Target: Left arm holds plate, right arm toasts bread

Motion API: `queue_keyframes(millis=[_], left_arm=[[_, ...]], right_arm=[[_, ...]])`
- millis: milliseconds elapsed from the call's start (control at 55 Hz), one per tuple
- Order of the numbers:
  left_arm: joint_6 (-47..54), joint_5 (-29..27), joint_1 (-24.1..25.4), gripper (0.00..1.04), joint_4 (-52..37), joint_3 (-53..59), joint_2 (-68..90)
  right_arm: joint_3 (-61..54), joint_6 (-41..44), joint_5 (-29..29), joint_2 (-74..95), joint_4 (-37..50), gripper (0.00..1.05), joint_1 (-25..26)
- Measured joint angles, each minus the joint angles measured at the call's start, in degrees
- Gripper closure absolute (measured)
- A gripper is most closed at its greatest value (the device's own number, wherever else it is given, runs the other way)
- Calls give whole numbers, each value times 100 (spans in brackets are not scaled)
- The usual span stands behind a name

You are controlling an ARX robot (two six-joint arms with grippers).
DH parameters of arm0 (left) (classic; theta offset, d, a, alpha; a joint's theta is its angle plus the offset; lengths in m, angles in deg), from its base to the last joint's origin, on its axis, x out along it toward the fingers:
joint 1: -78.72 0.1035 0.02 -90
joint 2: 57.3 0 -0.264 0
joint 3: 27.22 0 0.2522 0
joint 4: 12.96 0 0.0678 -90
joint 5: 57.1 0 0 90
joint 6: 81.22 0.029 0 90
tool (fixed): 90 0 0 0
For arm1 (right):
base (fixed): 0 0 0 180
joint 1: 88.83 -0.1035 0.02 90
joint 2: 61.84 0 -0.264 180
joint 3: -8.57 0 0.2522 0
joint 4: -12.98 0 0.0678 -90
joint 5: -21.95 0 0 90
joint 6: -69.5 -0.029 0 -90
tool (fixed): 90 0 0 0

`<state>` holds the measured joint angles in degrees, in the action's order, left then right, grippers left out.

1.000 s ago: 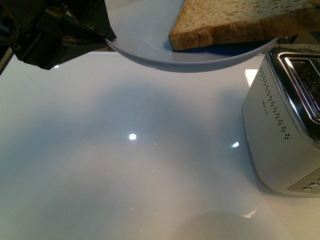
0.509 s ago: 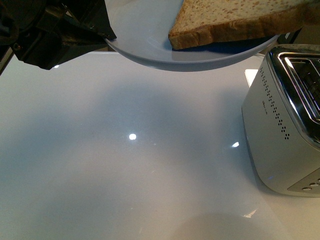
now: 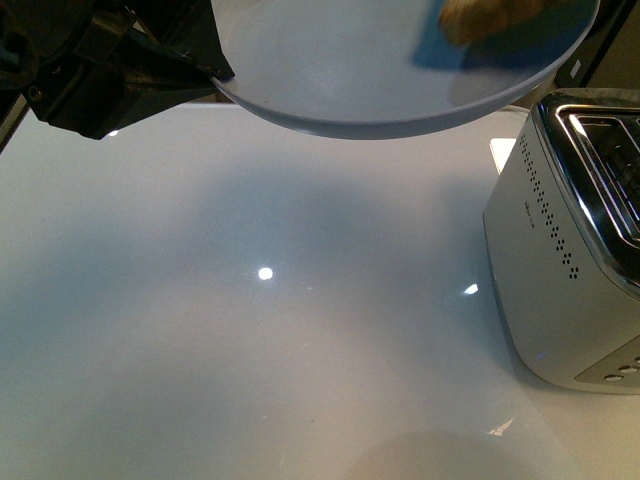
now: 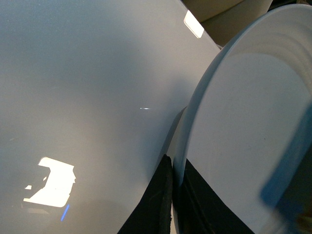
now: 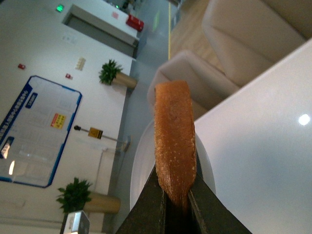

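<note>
My left gripper (image 3: 205, 70), black and blocky at the upper left of the front view, holds the pale blue-white plate (image 3: 350, 70) above the table. In the left wrist view its two fingers (image 4: 163, 200) are shut on the plate's rim (image 4: 195, 112). The bread (image 3: 490, 14) is a blurred brown patch at the top edge, over the plate's right part, with a blue shadow beneath it. The right wrist view shows the bread (image 5: 174, 131) edge-on, crust outward, pinched by my right gripper (image 5: 175, 192), with the plate (image 5: 139, 170) behind it.
A silver toaster (image 3: 560, 260) with chrome top slots stands at the right on the glossy white table (image 3: 260, 330). A small white patch (image 3: 500, 150) lies just behind the toaster. Beige sofas (image 5: 243, 44) stand beyond the table's far edge.
The bread has left the plate's surface and risen toward the top right, where it is now blurred. The plate and my left gripper have stayed where they were.
</note>
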<state>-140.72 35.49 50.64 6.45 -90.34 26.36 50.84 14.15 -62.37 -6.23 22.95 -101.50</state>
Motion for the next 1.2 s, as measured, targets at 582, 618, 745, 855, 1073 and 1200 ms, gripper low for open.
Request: queue_keyframes(millis=[582,618,745,855,1073,1200], left_arm=[[-11,-2,0,101,0,0,0],[-11,-2,0,101,0,0,0],[-15,-4,2,101,0,0,0],[-15,-2,0,101,0,0,0],[-15,-2,2,101,0,0,0],[-15,-2,2,101,0,0,0]], right_arm=[[114,3853,-79,-752,-1558,101,1709],[63,3941,-120,-647,-1550,101,1698],[-101,4144,-160,-299,-1390,101,1600],[-142,4249,-179,-136,-1270,101,1523],[-210,4430,-232,201,-1067,101,1425],[-214,4498,-240,415,-866,101,1375]])
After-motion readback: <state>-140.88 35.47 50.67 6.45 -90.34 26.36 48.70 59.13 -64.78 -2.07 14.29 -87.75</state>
